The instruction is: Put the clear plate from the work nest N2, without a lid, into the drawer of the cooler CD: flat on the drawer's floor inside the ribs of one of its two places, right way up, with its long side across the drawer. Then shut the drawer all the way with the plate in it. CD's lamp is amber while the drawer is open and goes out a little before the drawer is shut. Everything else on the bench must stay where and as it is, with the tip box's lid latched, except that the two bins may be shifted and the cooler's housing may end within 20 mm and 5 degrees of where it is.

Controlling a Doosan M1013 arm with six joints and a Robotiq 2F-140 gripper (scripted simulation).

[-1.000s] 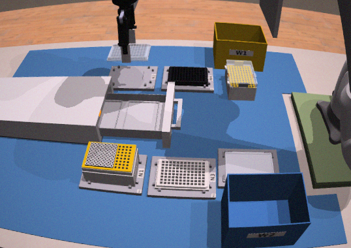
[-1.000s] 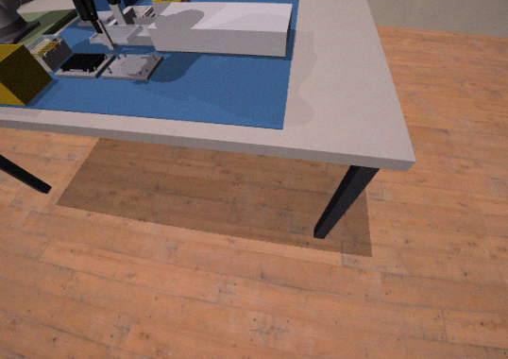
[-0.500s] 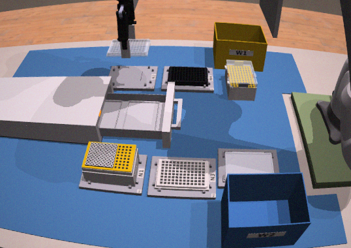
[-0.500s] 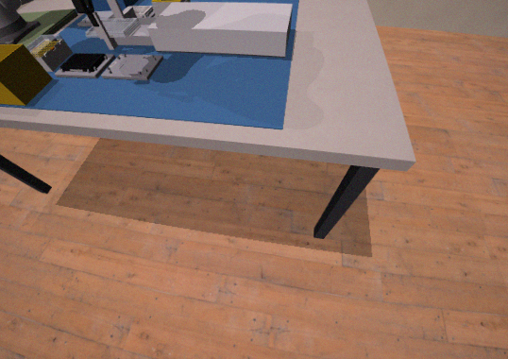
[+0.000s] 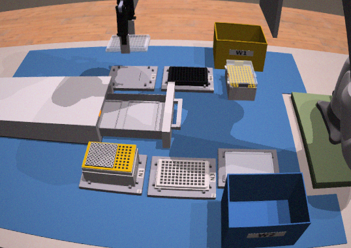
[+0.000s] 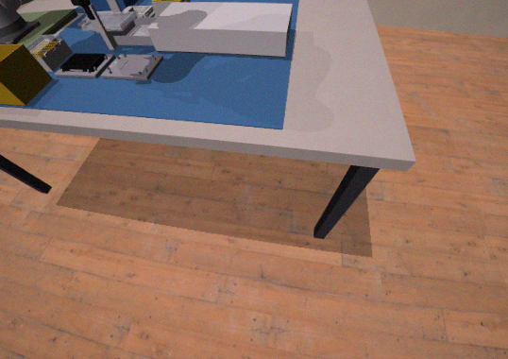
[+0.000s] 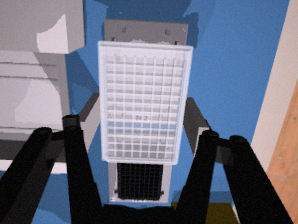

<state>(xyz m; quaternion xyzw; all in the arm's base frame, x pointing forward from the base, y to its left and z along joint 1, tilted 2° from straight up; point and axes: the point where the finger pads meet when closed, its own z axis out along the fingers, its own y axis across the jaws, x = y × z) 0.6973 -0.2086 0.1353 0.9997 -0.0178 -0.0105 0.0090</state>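
The clear plate has no lid and hangs level in the air above its empty work nest N2 (image 5: 134, 77). My gripper (image 5: 124, 44) is shut on the plate across its short width. In the wrist view the plate (image 7: 145, 102) sits between my two fingers, with the nest (image 7: 145, 30) below it. The cooler CD (image 5: 49, 103) lies at the left. Its drawer (image 5: 132, 115) is pulled open and empty, with ribs on its floor. The amber lamp (image 5: 100, 113) is lit.
A black plate (image 5: 188, 76) sits on the nest next to N2. A tip box (image 5: 241, 79) and the yellow bin W1 (image 5: 239, 44) stand at the right. A tube rack (image 5: 109, 164), a white plate (image 5: 182, 173), a lidded plate (image 5: 248, 164) and the blue bin W2 (image 5: 265, 207) are in front.
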